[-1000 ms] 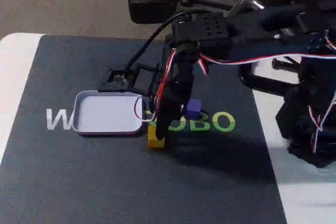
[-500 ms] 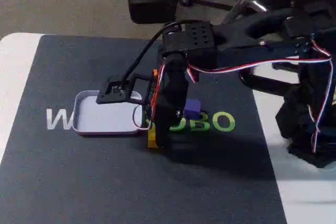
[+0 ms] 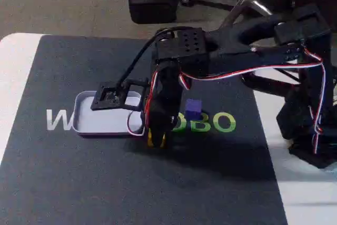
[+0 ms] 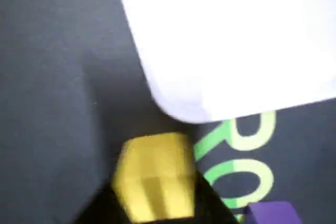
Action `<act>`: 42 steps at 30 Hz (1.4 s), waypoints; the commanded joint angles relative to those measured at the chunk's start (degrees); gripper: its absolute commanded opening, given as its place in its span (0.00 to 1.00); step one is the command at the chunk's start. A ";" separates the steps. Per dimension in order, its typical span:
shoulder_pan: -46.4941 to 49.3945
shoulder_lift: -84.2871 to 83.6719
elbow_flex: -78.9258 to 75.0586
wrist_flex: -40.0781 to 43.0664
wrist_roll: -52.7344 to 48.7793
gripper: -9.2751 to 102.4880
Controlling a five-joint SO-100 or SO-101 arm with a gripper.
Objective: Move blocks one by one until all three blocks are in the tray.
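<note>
The yellow block point(image 3: 151, 140) sits on the dark mat just past the tray's right corner. My gripper point(image 3: 156, 139) is down over it and closing on it. In the wrist view the yellow block point(image 4: 155, 182) sits between my gripper point(image 4: 155, 205), whose dark fingers point(image 4: 97, 212) flank it on both sides. The pale tray point(image 3: 100, 121) lies left of the gripper, and its white floor point(image 4: 236, 40) holds no blocks. The purple block point(image 3: 193, 109) rests on the green lettering right of the arm, and its corner point(image 4: 270, 213) shows in the wrist view. The orange block is hidden.
The black arm point(image 3: 237, 56) reaches in from its base point(image 3: 310, 125) at the right over the mat. A wrist camera mount point(image 3: 109, 98) hangs over the tray's far rim. The mat's near half is bare; the white table edge point(image 3: 13, 77) is at the left.
The arm has swung left and lowered, and the gripper has come down around the yellow block. The camera mount now hangs over the tray. The blocks and tray stay put.
</note>
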 commanded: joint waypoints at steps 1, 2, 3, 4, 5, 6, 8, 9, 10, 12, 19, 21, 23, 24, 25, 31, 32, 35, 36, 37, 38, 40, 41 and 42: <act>-0.35 0.53 -2.64 0.35 -0.18 0.04; -0.44 0.62 -2.64 0.35 -0.09 0.01; -0.44 0.62 -2.64 0.44 0.00 0.01; -0.44 0.62 -2.64 0.44 0.00 0.01; -0.35 0.79 -2.64 0.53 0.00 0.01; -0.35 1.23 -2.46 0.62 -0.09 0.01; -0.35 2.72 -1.93 0.79 -0.44 0.01; -0.35 3.87 -1.58 1.05 -0.44 0.01; -0.53 5.19 -1.14 1.49 -0.53 0.01; -0.88 8.09 0.35 2.11 -1.23 0.01; -1.58 17.93 6.42 1.58 -0.79 0.01; -1.58 18.28 5.71 -0.88 2.64 0.01; -1.32 17.05 4.22 -3.60 6.24 0.01; -1.05 15.64 2.55 -4.04 7.56 0.01; -0.70 14.15 0.44 -4.04 8.96 0.01; 0.62 2.46 -16.08 -3.60 17.49 0.01; 1.05 0.70 -18.90 -3.08 18.19 0.01; 2.46 -2.72 -23.55 -2.55 19.78 0.01; 2.81 -3.34 -24.17 -2.55 20.30 0.01; 3.08 -3.60 -24.26 -2.55 20.39 0.01; 3.25 -3.78 -24.26 -2.55 20.39 0.01; 3.60 -3.96 -24.35 -2.55 20.83 0.01; 3.87 -3.96 -24.35 -2.55 21.01 0.01; 4.22 -3.96 -24.43 -2.55 21.01 0.01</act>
